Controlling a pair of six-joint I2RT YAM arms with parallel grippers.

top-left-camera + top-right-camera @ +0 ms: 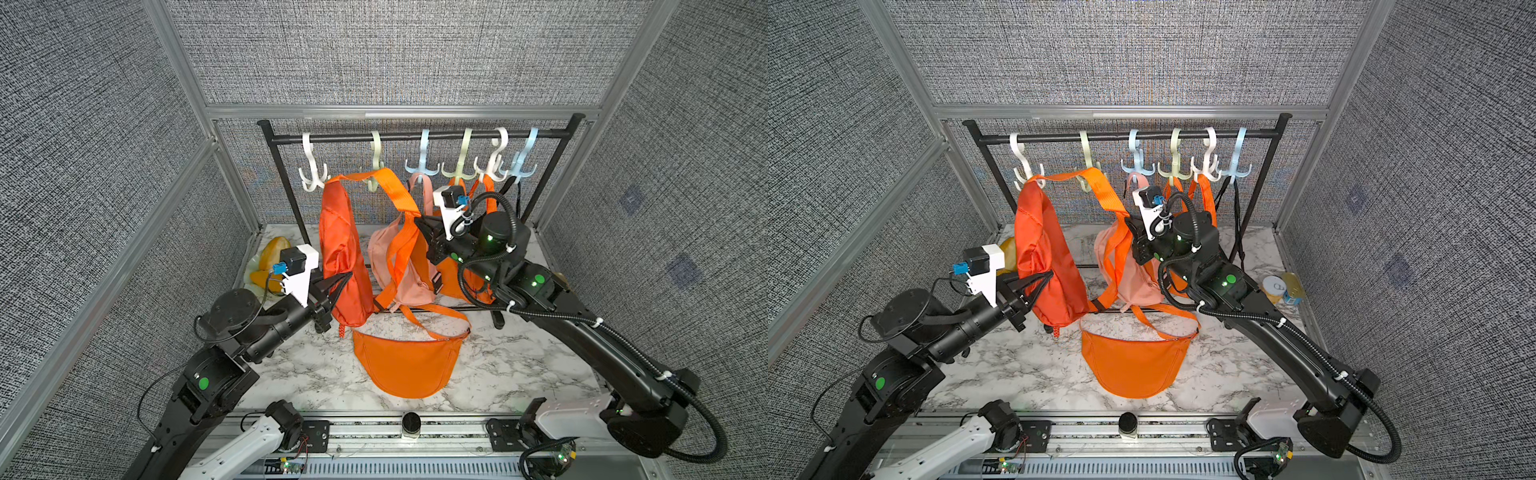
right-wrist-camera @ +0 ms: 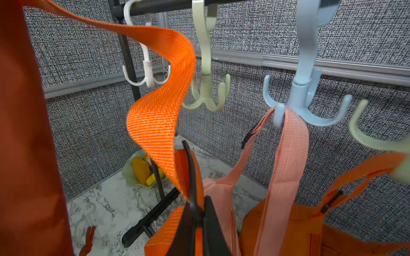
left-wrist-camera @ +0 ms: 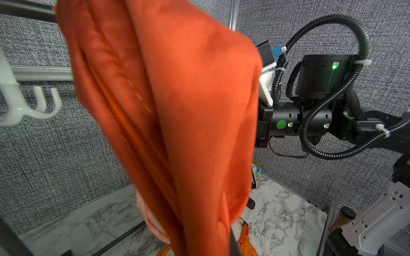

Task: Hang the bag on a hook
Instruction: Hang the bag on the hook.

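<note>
The bag [image 1: 345,249] is dark orange and hangs upright in the air at the left of the rack; it fills the left wrist view [image 3: 166,110]. My left gripper [image 1: 347,279] is shut on the bag's body low on its side. Its wide orange strap [image 1: 399,195] runs from the bag's top past a white hook [image 1: 311,174] and a pale green hook [image 1: 376,166]. My right gripper [image 1: 420,224] is shut on the strap, pinched between dark fingers [image 2: 195,208]. The strap [image 2: 159,115] hangs in front of the pale green hook [image 2: 206,88]; I cannot tell whether it rests on a prong.
The black rack [image 1: 415,136] carries several hooks. A pink bag [image 1: 395,266] hangs from a blue hook [image 1: 424,164]; another orange bag [image 2: 288,226] hangs behind my right arm. An orange crescent bag [image 1: 407,365] lies on the marble table. A food plate [image 1: 270,266] sits back left, cans [image 1: 1275,289] back right.
</note>
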